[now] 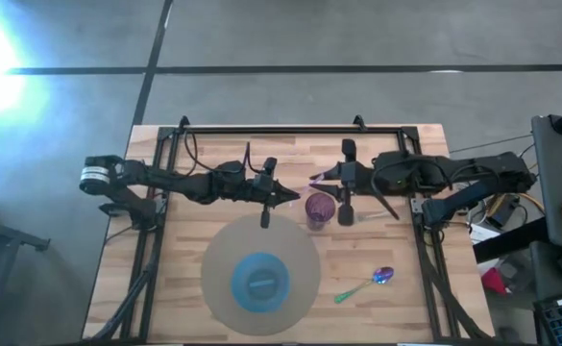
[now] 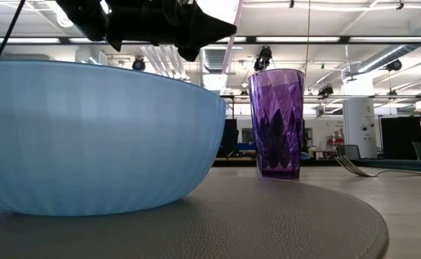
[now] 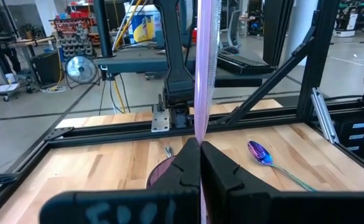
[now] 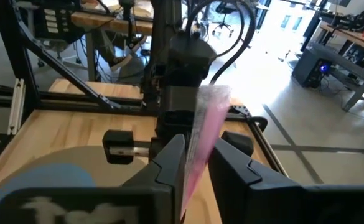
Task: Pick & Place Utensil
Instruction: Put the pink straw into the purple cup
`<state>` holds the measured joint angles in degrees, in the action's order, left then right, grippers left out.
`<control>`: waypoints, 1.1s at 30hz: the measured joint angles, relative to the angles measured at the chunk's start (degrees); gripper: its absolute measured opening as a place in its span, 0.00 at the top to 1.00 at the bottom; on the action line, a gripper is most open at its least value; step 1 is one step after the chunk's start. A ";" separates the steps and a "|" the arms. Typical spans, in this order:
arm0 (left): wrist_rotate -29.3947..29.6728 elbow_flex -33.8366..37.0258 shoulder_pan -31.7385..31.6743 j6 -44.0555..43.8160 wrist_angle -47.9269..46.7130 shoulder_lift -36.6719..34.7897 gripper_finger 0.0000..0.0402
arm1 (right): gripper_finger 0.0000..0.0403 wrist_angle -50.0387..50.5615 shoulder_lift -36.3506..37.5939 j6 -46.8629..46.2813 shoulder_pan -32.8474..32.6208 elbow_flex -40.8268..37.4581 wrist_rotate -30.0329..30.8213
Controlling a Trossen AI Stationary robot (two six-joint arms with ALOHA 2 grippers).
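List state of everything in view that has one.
left gripper: jaws shut on pink utensil, held above the table
pink utensil: off the table, upright in the left wrist view
right gripper: at the pink utensil, grip unclear
purple cup: upright on the table
blue bowl: upright on grey mat
spoon: lying flat, untouched
fork: lying flat

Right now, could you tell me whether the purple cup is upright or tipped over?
Upright: the cup stands on its base on the table, rim up, in the low view.
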<state>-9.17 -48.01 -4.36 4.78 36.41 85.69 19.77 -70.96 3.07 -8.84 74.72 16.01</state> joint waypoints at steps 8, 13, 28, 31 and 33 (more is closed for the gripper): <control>0.00 0.09 0.00 -0.02 0.05 -0.02 1.00 | 0.97 0.67 0.23 -0.39 0.00 -0.02 0.06; 0.00 0.11 -0.02 -0.02 0.08 -0.04 1.00 | 0.98 1.07 0.42 -0.99 0.00 0.00 0.06; 3.49 0.04 -0.04 4.40 -0.93 -0.77 0.77 | 0.98 4.34 4.08 -1.17 -0.02 0.17 0.35; 5.27 0.02 -0.04 4.44 -1.60 -1.80 0.69 | 0.98 6.07 5.96 -1.72 -0.02 0.17 0.59; 5.89 0.02 -0.04 4.46 -2.94 -2.63 0.64 | 0.98 6.83 7.62 -1.86 -0.02 0.17 0.66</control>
<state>-3.28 -47.99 -4.40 9.23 33.47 83.06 26.60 -63.35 1.21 -8.86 74.89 16.67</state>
